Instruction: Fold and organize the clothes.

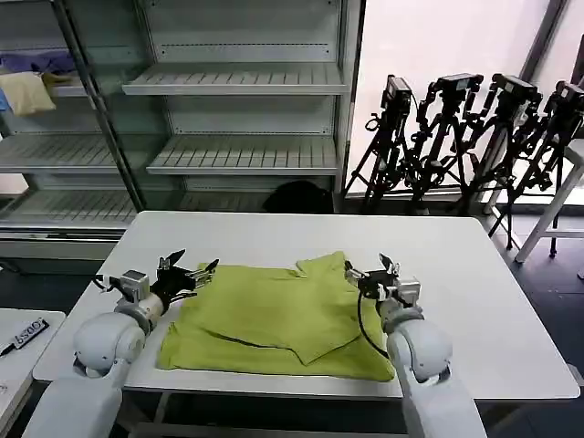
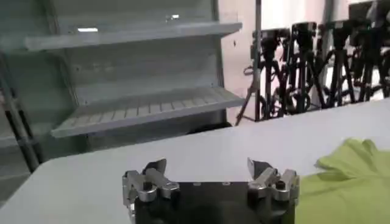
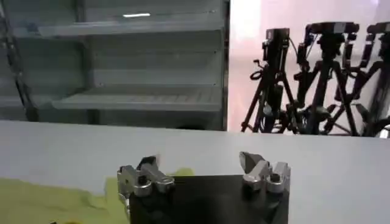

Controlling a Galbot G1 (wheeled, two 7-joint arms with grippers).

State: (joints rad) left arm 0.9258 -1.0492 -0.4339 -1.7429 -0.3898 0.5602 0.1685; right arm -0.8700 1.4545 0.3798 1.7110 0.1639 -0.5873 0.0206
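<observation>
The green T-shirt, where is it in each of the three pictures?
Head view: the T-shirt lies partly folded on the white table, between the two open grippers.
Left wrist view: its edge shows beside the left gripper.
Right wrist view: a strip shows beside the right gripper.
Shared landmark: the black tripods behind the table.

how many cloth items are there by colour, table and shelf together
lime yellow-green T-shirt on the white table: 1
pale yellow cloth on the shelf: 1
blue-purple cloth on the shelf: 1
total: 3
</observation>
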